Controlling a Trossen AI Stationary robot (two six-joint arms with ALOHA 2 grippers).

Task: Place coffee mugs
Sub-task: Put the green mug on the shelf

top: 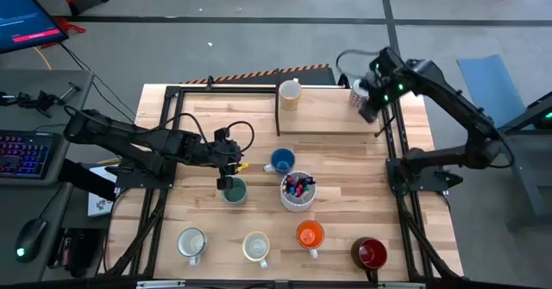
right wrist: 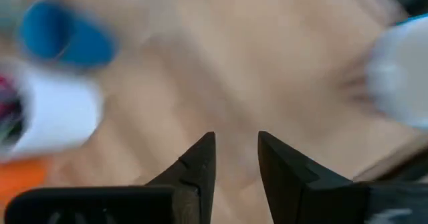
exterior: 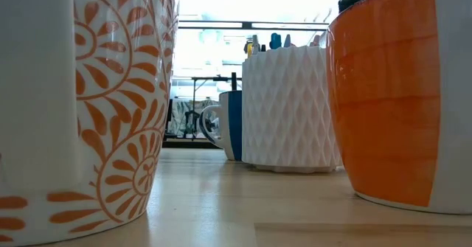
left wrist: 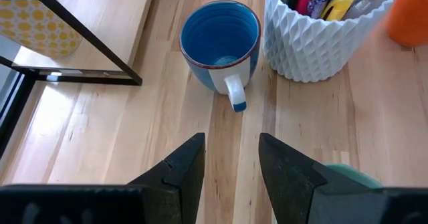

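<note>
My left gripper (top: 226,183) (left wrist: 232,142) hovers open at the table's middle left, beside the teal green mug (top: 235,191) (left wrist: 351,176), with bare wood between its fingers. Just beyond it stands the blue mug (top: 281,160) (left wrist: 221,40), upright, handle toward the gripper. My right gripper (top: 371,108) (right wrist: 236,140) is open above the right end of the raised shelf (top: 332,115), next to a white patterned mug (top: 360,92) (right wrist: 401,83). The pale yellow mug (top: 290,92) stands on the shelf's left end. Grey-white (top: 191,243), cream (top: 256,247), orange (top: 310,235) and dark red (top: 371,254) mugs stand along the near edge.
A white ribbed cup of pens (top: 297,191) (left wrist: 321,30) stands right of the blue mug. The shelf's black frame (left wrist: 80,40) runs along the far side. Black rails (top: 398,151) border the table's left and right. The blue mug, the pen cup and the teal green mug stand between the shelf and the near row.
</note>
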